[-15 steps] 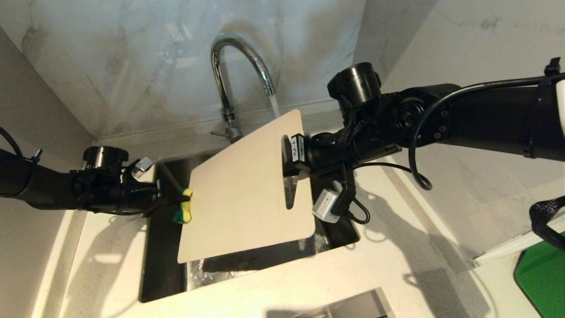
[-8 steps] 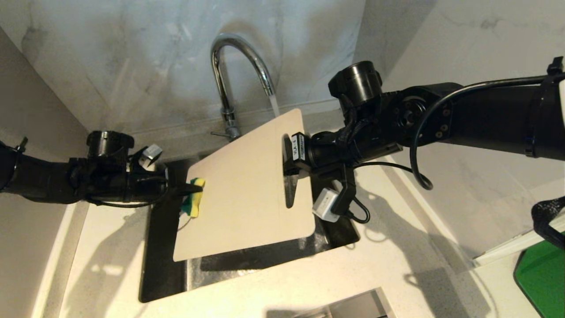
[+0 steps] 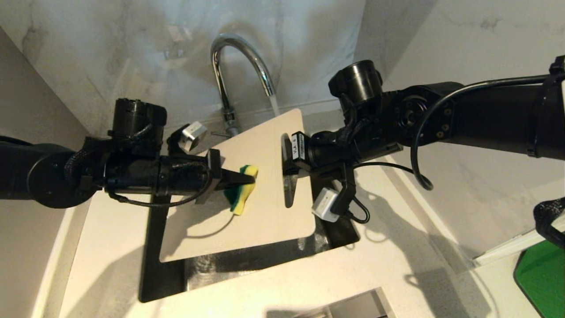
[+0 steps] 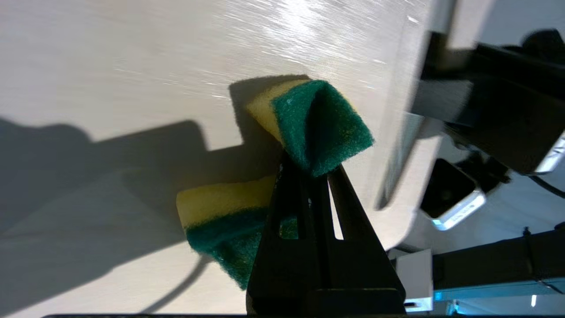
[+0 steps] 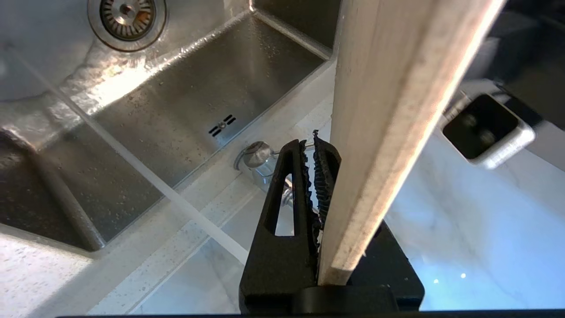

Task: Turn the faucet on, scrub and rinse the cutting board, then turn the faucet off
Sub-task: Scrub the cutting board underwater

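Your board [image 3: 260, 194] hangs tilted over the sink [image 3: 152, 265], its slotted end at the 3 o'clock side, where the right gripper [image 3: 289, 154] is clamped on its edge beside the slot. From the head view you get the whole layout: the faucet [image 3: 240, 66] stands at 12 o'clock behind the board, water running from its spout down behind the board's far corner, and the sponge [image 3: 242, 194] sits on the board's middle, pinched in the left gripper [image 3: 249, 179]. The left wrist view gives you what the head view cannot: the sponge [image 4: 282, 176] is folded between the two closed fingers [image 4: 304, 221], yellow side pressed to the board [image 4: 132, 66] and green scrub side outward, with wet streaks shining on the board ahead of it. The right wrist view shows you the underside: the basin [image 5: 185, 101] with its drain [image 5: 127, 13] at 11 o'clock, the water stream crossing it, and the toothed jaws [image 5: 315, 185] nipping the board [image 5: 397, 110] edge-on. Your left arm reaches in level from 9 o'clock, gripper pointing toward 3 o'clock; your right arm comes in from 3 o'clock, wrist bent, gripper pointing toward 9 o'clock. A green item [image 3: 540, 280] lies on the counter at 4 o'clock.
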